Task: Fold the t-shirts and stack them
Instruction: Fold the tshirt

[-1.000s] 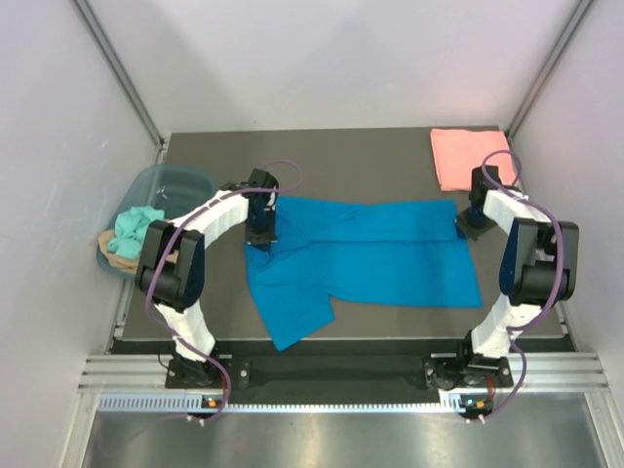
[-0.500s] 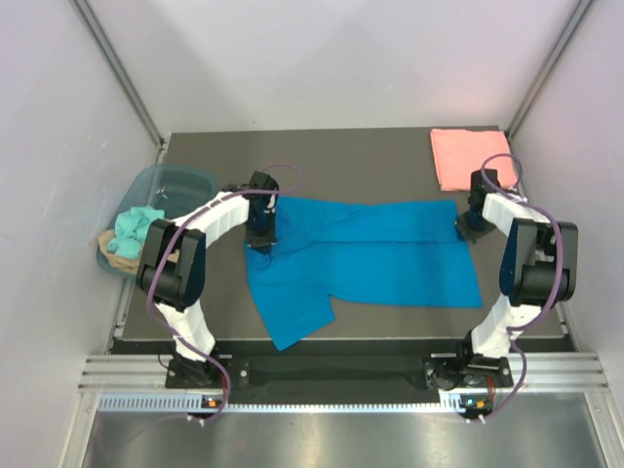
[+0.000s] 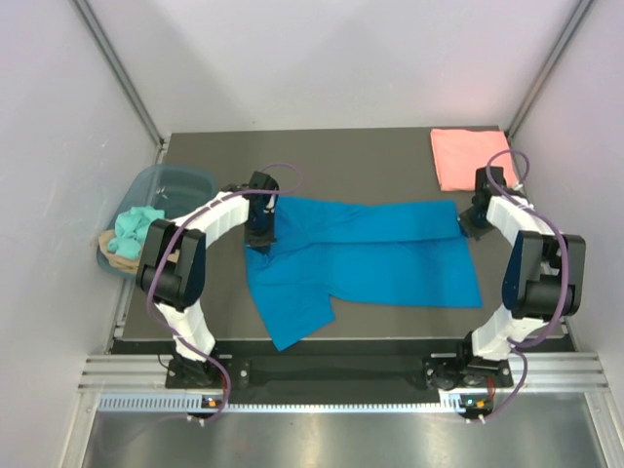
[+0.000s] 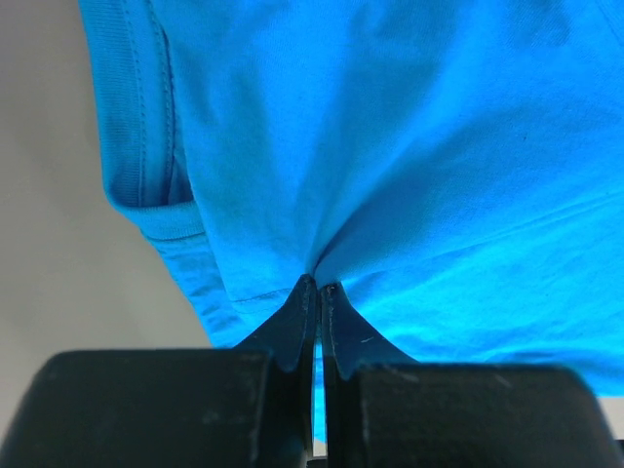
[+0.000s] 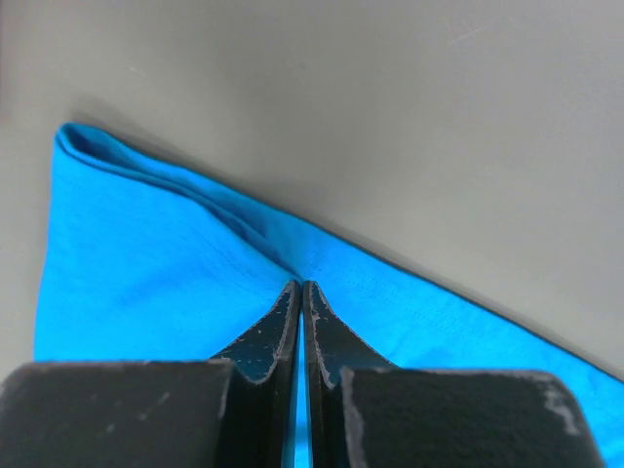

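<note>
Left gripper: the jaws are closed to a thin slit, and a pucker of the blue t-shirt is pinched between the tips.
Cloth at left gripper: creases are seen fanning out from the tips. A hemmed sleeve edge lies to their left, over the bare table.
Right gripper: the jaws are closed on the blue t-shirt's folded edge, near its corner.
Cloth at right gripper: fabric is spread to the left of and beneath the fingers.
Blue t-shirt, overall: it is laid out between both grippers. One flap extends from the left gripper's side toward the arm bases.
Pink t-shirt: it is laid folded just beyond the right gripper, apart from the blue one.
Tub: it is set outboard of the left gripper, with a teal cloth inside.
</note>
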`<state>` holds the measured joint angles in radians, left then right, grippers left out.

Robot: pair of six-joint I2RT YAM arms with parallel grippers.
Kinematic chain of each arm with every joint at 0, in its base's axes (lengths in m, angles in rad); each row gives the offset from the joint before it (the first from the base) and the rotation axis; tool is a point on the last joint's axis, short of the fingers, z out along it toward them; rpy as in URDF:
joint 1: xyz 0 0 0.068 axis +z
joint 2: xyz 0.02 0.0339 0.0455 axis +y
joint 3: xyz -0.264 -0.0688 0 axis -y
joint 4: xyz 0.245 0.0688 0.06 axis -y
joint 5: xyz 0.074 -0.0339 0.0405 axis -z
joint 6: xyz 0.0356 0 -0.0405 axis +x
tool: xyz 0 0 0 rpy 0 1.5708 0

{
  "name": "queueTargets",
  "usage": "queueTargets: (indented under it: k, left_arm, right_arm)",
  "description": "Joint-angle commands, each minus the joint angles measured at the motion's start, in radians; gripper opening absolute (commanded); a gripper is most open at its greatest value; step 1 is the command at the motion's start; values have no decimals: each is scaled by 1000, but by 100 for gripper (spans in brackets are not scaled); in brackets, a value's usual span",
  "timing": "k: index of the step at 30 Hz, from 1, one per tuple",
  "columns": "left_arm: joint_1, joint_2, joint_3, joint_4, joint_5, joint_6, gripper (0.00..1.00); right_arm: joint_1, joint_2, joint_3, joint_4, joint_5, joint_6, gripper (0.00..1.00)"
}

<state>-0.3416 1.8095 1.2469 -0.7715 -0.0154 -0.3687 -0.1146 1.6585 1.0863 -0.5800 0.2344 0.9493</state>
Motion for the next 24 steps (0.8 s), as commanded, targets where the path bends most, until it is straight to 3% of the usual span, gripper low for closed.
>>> queueTargets:
  k: [1, 5, 6, 12, 16, 18, 19, 20, 24]
  left_arm:
    - [0, -7, 3, -23, 11, -15, 4]
    - [0, -27, 23, -35, 147, -13, 24]
    - [0, -38, 28, -44, 160, -12, 26]
    - [1, -150, 68, -57, 31, -1, 43]
    - [27, -150, 36, -22, 63, 11, 43]
    - [38, -157, -25, 40, 183, 20, 43]
    - [44, -162, -47, 108, 328, 19, 43]
    - [42, -161, -62, 126, 357, 20, 43]
    - [33, -98, -64, 98, 298, 50, 43]
  right_arm:
    - [-8, -6, -14, 22, 16, -14, 0]
    - [-11, 29, 7, 8, 2, -32, 14]
    - [-13, 29, 23, -4, 3, -37, 22]
    - [19, -22, 78, -29, -35, -104, 36]
    - [183, -81, 80, 29, -61, -135, 43]
    - [260, -94, 93, 72, -64, -133, 45]
    - [336, -86, 107, 74, -55, -130, 46]
    - [372, -77, 128, 68, -47, -116, 46]
    - [536, -10, 239, 95, -53, -138, 47]
